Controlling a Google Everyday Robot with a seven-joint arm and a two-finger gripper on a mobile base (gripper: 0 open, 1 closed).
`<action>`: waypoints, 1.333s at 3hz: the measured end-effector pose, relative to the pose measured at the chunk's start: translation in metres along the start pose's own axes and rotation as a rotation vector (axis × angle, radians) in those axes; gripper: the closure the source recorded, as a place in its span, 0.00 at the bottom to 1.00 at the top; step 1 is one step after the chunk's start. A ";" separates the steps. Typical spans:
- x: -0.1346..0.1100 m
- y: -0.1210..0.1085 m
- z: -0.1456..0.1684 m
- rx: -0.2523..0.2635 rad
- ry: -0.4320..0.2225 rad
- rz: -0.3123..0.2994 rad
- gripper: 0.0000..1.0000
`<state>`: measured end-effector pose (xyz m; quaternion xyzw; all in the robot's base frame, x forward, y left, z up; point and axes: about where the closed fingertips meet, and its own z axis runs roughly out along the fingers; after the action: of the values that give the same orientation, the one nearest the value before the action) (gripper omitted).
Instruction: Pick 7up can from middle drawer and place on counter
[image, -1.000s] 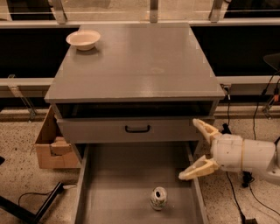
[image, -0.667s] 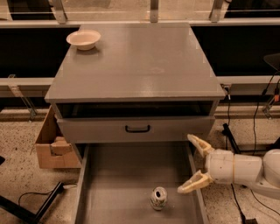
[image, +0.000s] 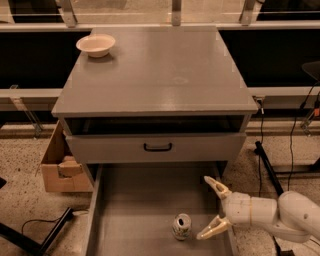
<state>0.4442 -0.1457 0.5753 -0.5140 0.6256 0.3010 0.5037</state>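
The 7up can (image: 182, 227), whitish with green markings and a silver top, stands upright on the flat grey floor of the open middle drawer (image: 135, 210), near its front right. My gripper (image: 213, 208) is open, its two cream fingers spread wide just right of the can, reaching in over the drawer's right wall. It holds nothing and does not touch the can. The counter (image: 155, 70) is the grey top of the cabinet above.
A cream bowl (image: 95, 44) sits at the counter's back left corner. A closed grey drawer front with a black handle (image: 157, 147) is above the open drawer. A cardboard box (image: 59, 167) stands on the floor at left. Cables and a black stand are at right.
My gripper has moved down and to the left, from beside the drawer's right edge to just right of the can. The can has not moved.
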 end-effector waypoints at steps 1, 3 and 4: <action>0.046 0.015 0.023 -0.021 0.023 0.015 0.00; 0.107 0.033 0.066 -0.045 0.036 0.065 0.00; 0.119 0.040 0.092 -0.070 0.030 0.085 0.00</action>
<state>0.4401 -0.0920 0.4288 -0.5086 0.6435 0.3363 0.4627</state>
